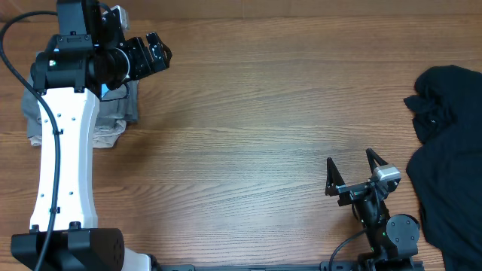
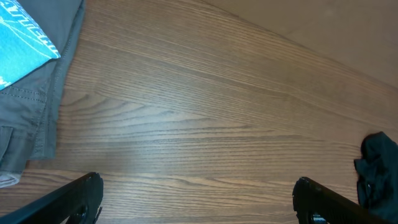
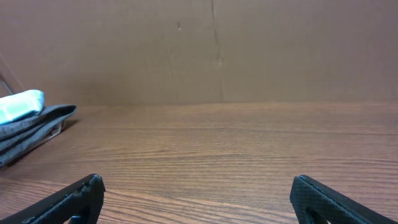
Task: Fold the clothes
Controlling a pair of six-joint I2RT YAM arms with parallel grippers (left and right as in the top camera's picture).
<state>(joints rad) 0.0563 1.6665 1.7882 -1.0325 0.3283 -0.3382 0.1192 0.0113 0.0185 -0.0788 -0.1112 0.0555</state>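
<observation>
- Far left of the wooden table (image 1: 248, 113): a light blue T-shirt (image 2: 22, 43) with white lettering lies on top of folded grey trousers (image 2: 37, 112). The left arm (image 1: 64, 158) overhangs the pile and hides most of it from above.
- The trousers show stitched seams and soft, stacked folds; a paler cloth (image 1: 108, 138) peeks out at the pile's near edge.
- The left gripper (image 2: 198, 186) hangs over bare wood just right of the pile, its 2 black fingers spread wide, holding and touching nothing.
- The table's middle is brown wood grain running side to side; a plain brown wall (image 3: 211, 50) stands behind it.
- The right gripper (image 1: 352, 172) sits at the near right edge, its jaws fully apart and empty, well above the tabletop.
- Far right: the black garment (image 1: 452, 150) lies in a crumpled, matte heap, unfolded, near the right gripper but apart from it.
</observation>
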